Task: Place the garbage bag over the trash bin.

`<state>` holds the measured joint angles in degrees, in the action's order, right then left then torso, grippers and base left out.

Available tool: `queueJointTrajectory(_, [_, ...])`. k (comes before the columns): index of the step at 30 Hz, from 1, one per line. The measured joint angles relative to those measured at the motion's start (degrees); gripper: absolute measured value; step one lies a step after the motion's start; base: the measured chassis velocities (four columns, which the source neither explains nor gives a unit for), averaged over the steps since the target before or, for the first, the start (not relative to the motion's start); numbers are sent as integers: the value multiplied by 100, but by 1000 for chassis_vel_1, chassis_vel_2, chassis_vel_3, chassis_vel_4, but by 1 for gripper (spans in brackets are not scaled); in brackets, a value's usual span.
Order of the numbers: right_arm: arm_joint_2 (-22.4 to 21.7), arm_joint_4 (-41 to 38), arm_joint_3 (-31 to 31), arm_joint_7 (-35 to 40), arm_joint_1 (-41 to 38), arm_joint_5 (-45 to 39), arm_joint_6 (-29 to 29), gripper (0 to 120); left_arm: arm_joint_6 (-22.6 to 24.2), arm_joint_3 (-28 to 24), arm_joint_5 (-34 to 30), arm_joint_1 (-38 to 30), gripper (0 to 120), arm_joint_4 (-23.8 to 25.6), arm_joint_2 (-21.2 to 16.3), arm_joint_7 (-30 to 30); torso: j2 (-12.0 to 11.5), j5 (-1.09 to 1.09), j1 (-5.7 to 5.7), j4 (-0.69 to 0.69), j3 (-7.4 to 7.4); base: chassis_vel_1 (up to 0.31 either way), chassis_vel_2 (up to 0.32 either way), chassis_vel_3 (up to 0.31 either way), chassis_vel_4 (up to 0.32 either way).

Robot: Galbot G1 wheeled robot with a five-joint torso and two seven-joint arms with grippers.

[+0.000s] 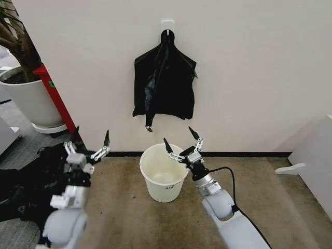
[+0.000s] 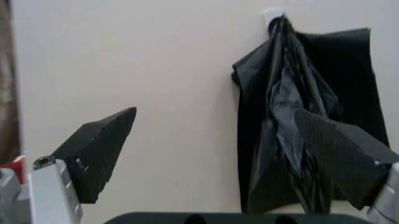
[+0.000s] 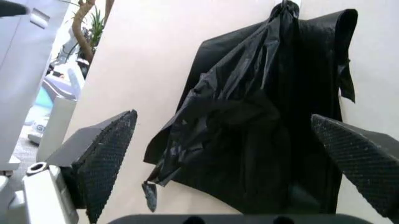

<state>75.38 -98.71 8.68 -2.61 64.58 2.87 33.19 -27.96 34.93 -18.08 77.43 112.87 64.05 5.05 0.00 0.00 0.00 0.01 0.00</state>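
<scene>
Left gripper (image 1: 89, 146) is hanging raised at the left of the head view, fingers spread wide and holding nothing; in the left wrist view its two dark fingertips (image 2: 100, 151) are standing well apart. Just behind and beside that arm, a large matte black heap (image 1: 31, 181) is lying on the floor (image 1: 119, 207).

Right gripper (image 1: 182, 140) is hovering over the right side of the trash bin's rim, fingers likewise spread, nothing between them. In the right wrist view the textured fingertips (image 3: 109, 158) are framing the hanging black plastic from either side, well short of it.

Trash bin (image 1: 163, 174) is sitting upright on the floor close to the wall (image 1: 249, 78), between the two arms. It is cream-white, open-topped, with a small dark label just below its front rim.

Farther back, the garbage bag (image 1: 165, 85) is hanging from a white hook (image 1: 167, 26) on the wall, above the bin and clear of it. It is bunched at the hook, flaring wider below, with a wrinkled strand trailing down from its lower edge.

Far left, a white plant pot (image 1: 28, 98) is standing by the wall, a red panel (image 1: 54, 96) leaning beside it.
</scene>
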Motion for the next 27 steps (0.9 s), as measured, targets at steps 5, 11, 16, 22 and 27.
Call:
queueJointTrajectory(5, [55,80,0,1,-20,-26,4,100,-57,-296,-684,-675,100,-499,-318,655,0,-1,0,0,0,0,0,0,0])
queueJointTrajectory(11, [196,151,11,1,-59,-26,9,100,-58,-977,-1210,-1983,100,-1350,-493,1639,-2,1,0,-2,0,0,0,0,0])
queueJointTrajectory(16, [268,158,40,3,-84,-26,-2,100,119,-1460,-1254,-2597,100,-1818,-433,1526,-2,1,0,0,1,0,0,0,0])
queueJointTrajectory(22, [290,159,116,19,-48,-37,-22,100,226,-2038,-1103,-3399,100,-2437,-240,1687,-2,1,0,-1,1,0,0,0,0])
queueJointTrajectory(27, [292,168,158,32,-32,-42,-23,100,269,-2388,-891,-3847,100,-2806,-109,1693,-1,2,0,0,0,0,0,0,0])
